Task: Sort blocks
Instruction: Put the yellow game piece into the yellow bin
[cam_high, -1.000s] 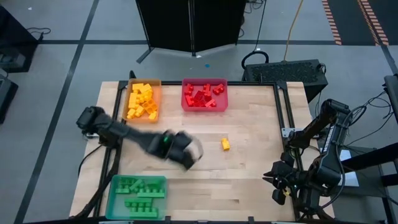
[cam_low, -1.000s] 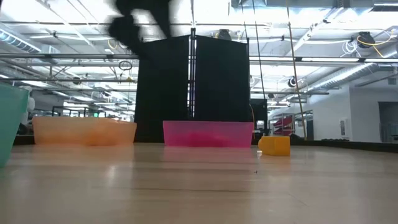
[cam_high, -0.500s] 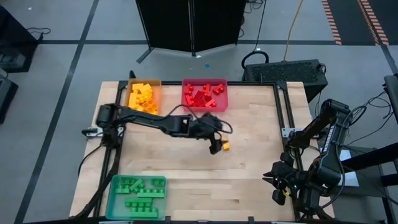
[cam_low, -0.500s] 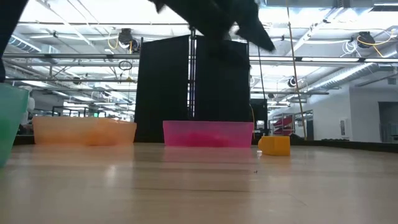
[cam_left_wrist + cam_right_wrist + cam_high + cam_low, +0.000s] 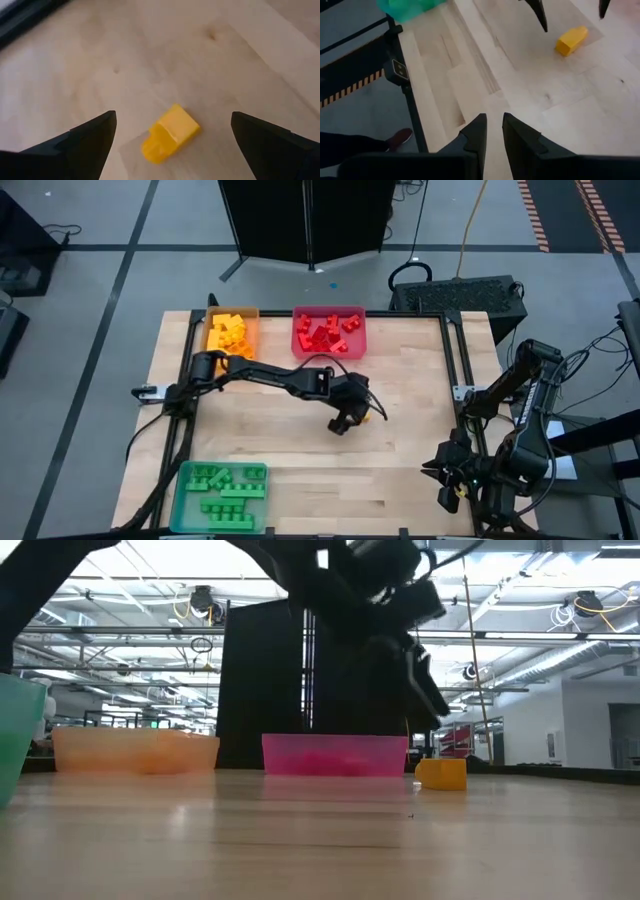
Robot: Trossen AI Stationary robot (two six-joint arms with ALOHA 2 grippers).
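On bare wood table [image 5: 400, 460], glossy yellow studded block [image 5: 170, 133], left gripper [image 5: 172, 132] spread wide above it.

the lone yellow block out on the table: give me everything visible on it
The yellow block is one small, short brick of glossy yellow-orange plastic, boxy with a rounded stud end showing in the left wrist view. It lies alone on the bare wooden table, right of centre, outside the trays, and only the table touches it. The left gripper hangs over it with its dark fingers spread wide on either side, not in contact. In the low view it sits flat just right of the red tray.
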